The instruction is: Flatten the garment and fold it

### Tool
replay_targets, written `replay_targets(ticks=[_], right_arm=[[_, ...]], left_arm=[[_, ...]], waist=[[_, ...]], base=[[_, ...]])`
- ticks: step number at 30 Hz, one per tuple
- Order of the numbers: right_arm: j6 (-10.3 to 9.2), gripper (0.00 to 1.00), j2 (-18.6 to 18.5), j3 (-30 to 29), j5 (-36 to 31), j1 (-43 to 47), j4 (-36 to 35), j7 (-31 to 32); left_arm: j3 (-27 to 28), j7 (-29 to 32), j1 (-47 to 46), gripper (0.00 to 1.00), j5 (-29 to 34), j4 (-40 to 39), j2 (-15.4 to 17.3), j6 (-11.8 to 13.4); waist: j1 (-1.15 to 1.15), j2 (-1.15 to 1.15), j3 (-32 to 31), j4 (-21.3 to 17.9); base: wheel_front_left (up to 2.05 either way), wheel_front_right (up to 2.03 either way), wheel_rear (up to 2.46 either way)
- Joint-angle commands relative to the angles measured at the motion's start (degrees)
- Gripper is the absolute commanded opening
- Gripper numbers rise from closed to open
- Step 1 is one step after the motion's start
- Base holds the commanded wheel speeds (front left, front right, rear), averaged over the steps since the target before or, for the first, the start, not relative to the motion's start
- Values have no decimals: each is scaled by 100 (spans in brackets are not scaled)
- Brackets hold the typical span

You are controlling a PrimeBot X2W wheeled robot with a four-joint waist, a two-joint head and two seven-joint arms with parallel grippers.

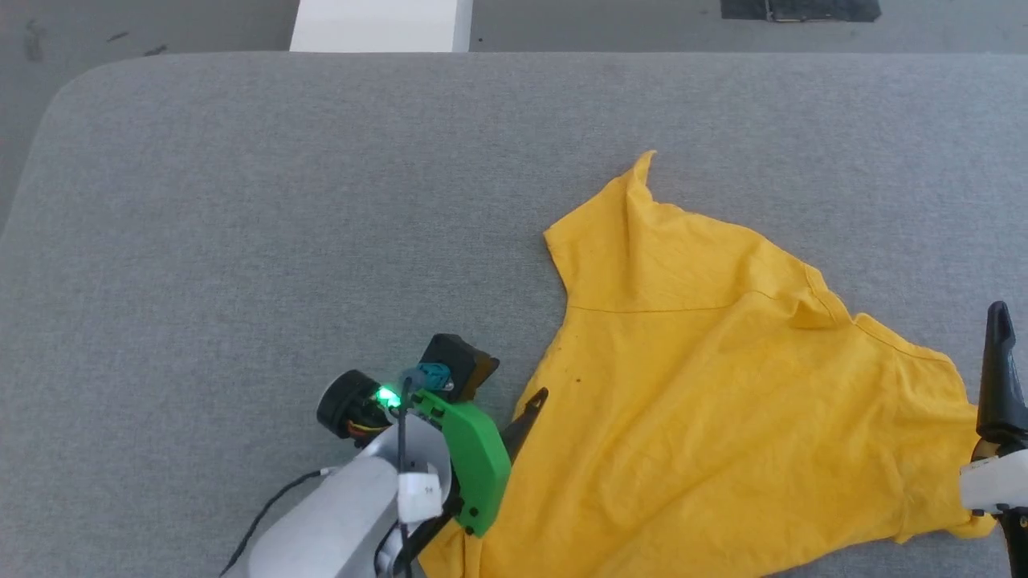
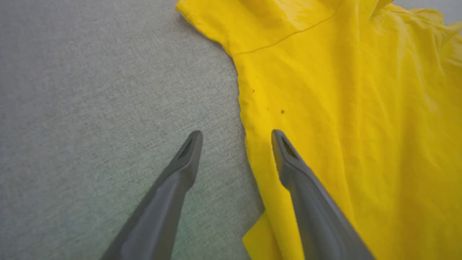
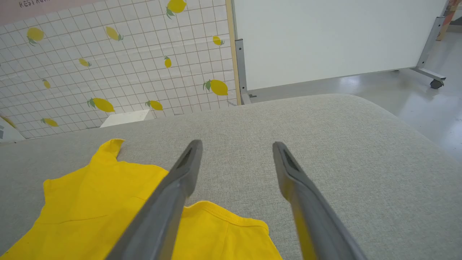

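Note:
The yellow T-shirt (image 1: 707, 385) lies rumpled on the grey table, plain side up, its face print hidden. One sleeve (image 1: 634, 233) points toward the far edge. My left gripper (image 2: 236, 139) is open over the shirt's left side edge (image 2: 249, 144), one finger above the table, the other above the cloth. In the head view this gripper (image 1: 526, 417) sits at the shirt's lower left. My right gripper (image 3: 236, 150) is open above the bare table just past the shirt's right edge (image 3: 223, 224), nothing between its fingers. One of its dark fingers (image 1: 998, 369) rises at the head view's right border.
The grey cloth-covered table (image 1: 281, 241) has wide free room to the left and far side of the shirt. A white box (image 1: 381, 24) stands beyond the far edge. A lemon-print tiled wall (image 3: 108, 65) and a white wheeled panel (image 3: 335, 39) stand behind the table.

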Motion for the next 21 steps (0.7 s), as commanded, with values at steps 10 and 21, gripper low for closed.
replay_targets(ticks=[10,21], right_arm=[[-9,100,2,14,62,-35,50,-45],[-9,100,2,-91,46,-43,-15,-11]], left_arm=[[-208,-190,-516,0,-20,1295,-483,-304],[1250,-1253,-303,0,-659,929,-1,553]], waist=[[0,0,13,-79],[0,0,27,85]], base=[[0,0,0],[0,0,0]])
